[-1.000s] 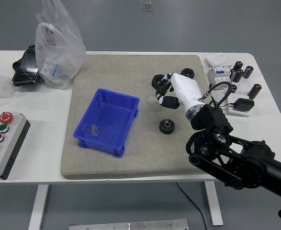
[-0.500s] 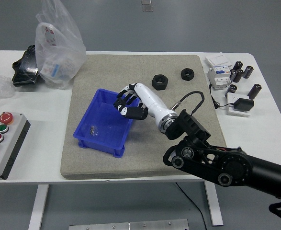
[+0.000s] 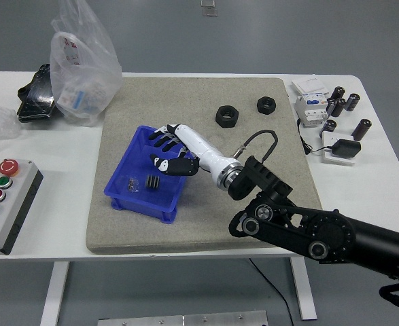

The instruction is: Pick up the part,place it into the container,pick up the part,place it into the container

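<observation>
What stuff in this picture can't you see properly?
- Head view: the small shiny part in the blue bin is too small to name.
- The bin's far right corner is covered by the right hand.
- The contents of the clear plastic bag are blurred by wrinkled plastic.
- The black gear shows only edge-on, so its teeth are unclear.
- The left hand is out of the picture.

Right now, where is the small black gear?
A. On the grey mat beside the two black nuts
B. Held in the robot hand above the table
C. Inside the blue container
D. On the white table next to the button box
C. The black gear lies on the floor of the blue container, under the right robot hand, whose fingers are spread open and hold nothing.
</observation>
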Available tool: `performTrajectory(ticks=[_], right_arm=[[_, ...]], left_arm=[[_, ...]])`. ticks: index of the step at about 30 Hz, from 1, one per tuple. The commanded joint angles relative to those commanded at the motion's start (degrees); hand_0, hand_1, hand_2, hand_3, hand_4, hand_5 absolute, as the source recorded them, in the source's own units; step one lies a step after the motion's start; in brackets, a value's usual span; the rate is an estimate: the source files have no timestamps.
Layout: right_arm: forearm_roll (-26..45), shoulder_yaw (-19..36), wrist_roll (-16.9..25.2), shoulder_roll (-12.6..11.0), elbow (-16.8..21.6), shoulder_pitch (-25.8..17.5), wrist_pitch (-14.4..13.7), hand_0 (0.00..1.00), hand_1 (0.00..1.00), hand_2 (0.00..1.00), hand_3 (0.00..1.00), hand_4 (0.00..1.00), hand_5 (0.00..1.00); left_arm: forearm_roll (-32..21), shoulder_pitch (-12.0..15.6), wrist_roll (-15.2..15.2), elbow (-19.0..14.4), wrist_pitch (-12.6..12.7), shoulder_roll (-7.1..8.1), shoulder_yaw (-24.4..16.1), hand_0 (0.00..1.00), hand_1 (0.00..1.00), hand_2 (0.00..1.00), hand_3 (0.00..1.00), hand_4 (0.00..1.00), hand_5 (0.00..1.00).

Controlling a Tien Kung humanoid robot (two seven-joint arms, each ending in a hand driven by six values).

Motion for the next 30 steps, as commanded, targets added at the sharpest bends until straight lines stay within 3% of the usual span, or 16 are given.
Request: performTrajectory(ticks=[4, 6, 9, 10, 15, 16, 17, 21, 30], right_arm=[[-3.5, 2.4, -2.3, -0.9, 0.6, -1.1, -0.4, 0.28, 0.622, 0.711, 0.723, 0.673, 0.212], [-7.3, 4.9, -5.3, -2.3, 1.8, -2.2, 0.9, 0.28, 0.622, 0.711, 0.723, 0.673, 0.212], [-13.5, 8.4, -10.5, -4.9, 3.3, -4.0, 4.7, 0.28, 0.622, 0.711, 0.723, 0.673, 0.212], [-15.4, 9.5, -12.3, -5.8, 3.6, -4.6, 6.1, 0.3, 0.647, 0.75, 0.762, 0.777, 0.291], [-23.9, 14.2, -20.6, -9.9, 6.2, -8.0, 14.2, 0.3, 0.647, 0.75, 0.762, 0.777, 0.291], [-25.1, 14.5, -20.6, -10.3, 6.8, -8.6, 15.6, 0.336, 0.707, 0.805, 0.858, 0.88, 0.425], [-26.6, 14.7, -20.6, -10.7, 7.4, -9.2, 17.3, 0.336, 0.707, 0.805, 0.858, 0.88, 0.425], [-29.3, 13.9, -20.6, -10.6, 7.8, -10.2, 21.5, 0.336, 0.707, 0.805, 0.858, 0.88, 0.425], [-31.2, 11.4, -20.6, -7.9, 3.3, -10.4, 21.7, 0.329, 0.704, 0.812, 0.863, 0.868, 0.436]], left_arm=[[0.0, 0.0, -0.1, 0.0, 0.0, -0.04, 0.0, 0.627, 0.525, 0.534, 0.614, 0.696, 0.297], [0.1, 0.0, -0.1, 0.0, 0.0, -0.07, -0.1, 0.627, 0.525, 0.534, 0.614, 0.696, 0.297], [0.2, 0.1, -0.1, 0.0, 0.1, -0.12, -0.3, 0.627, 0.525, 0.534, 0.614, 0.696, 0.297], [0.2, 0.2, 0.0, 0.0, 0.1, -0.13, -0.3, 0.627, 0.525, 0.534, 0.614, 0.695, 0.296], [0.4, 0.2, -0.2, 0.0, 0.2, -0.09, -0.5, 0.627, 0.525, 0.534, 0.614, 0.695, 0.296], [0.3, 0.1, -0.2, 0.0, 0.1, -0.08, -0.5, 0.627, 0.525, 0.534, 0.613, 0.692, 0.297], [0.3, 0.1, -0.3, 0.0, 0.1, -0.06, -0.4, 0.627, 0.525, 0.534, 0.613, 0.692, 0.297], [0.4, 0.0, -0.4, 0.0, 0.1, -0.03, -0.4, 0.627, 0.525, 0.534, 0.613, 0.692, 0.297], [0.4, -0.1, -0.4, 0.0, 0.1, 0.07, -0.2, 0.627, 0.524, 0.535, 0.613, 0.687, 0.298]])
